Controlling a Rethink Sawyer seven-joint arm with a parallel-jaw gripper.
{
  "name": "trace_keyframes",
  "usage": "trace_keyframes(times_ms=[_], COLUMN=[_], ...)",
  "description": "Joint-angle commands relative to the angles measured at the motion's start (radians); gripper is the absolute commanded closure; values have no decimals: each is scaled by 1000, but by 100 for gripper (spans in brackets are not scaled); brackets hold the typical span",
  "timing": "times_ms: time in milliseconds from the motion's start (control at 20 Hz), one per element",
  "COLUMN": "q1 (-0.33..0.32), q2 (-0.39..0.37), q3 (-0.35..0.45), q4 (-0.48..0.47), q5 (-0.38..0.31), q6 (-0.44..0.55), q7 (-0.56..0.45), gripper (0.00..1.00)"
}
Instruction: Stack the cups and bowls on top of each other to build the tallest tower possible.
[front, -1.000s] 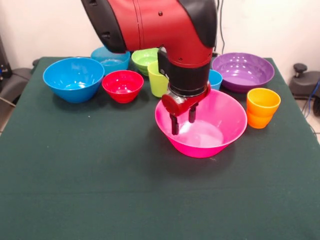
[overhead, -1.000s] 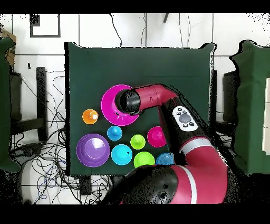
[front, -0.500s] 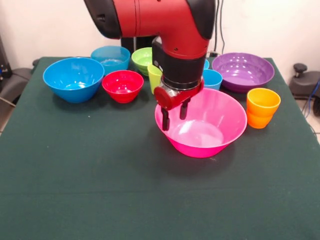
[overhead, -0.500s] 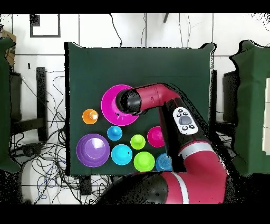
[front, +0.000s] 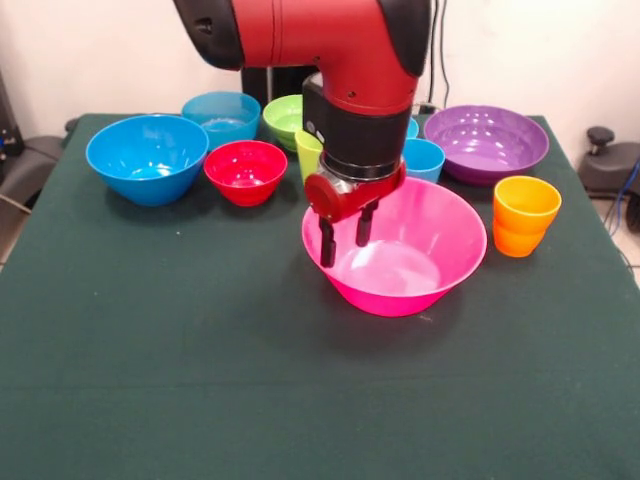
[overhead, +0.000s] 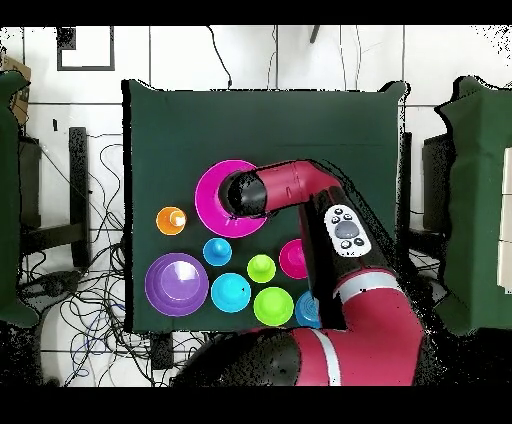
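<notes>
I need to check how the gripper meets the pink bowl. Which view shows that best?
The front view: the gripper straddles the pink bowl's rim. Overhead, the arm hides the gripper; only the bowl's rim shows.

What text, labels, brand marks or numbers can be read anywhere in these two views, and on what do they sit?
None can be read.
The bowls and cups, such as the pink bowl and the orange cup, carry no print.
The grey button pad on the arm shows dark buttons; any marks on them are too small to read.
The gripper shows no label.
</notes>
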Motion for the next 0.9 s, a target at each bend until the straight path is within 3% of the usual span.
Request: trace_keyframes(times_ms=[50, 200, 700, 800, 850, 900], q1=[80, 111, 160, 111, 143, 149], q2=[85, 78, -92, -52, -25, -28], q3=[-66, -86, -69, -62, -48, -44], q4=[-33, -27, 118, 68, -30, -35], q5=[-33, -17, 63, 58, 83, 89], q6=[-124, -127, -27, -7, 66, 79], q7=[246, 257, 241, 184, 174, 172], gripper=[0, 0, 0, 0, 0, 0])
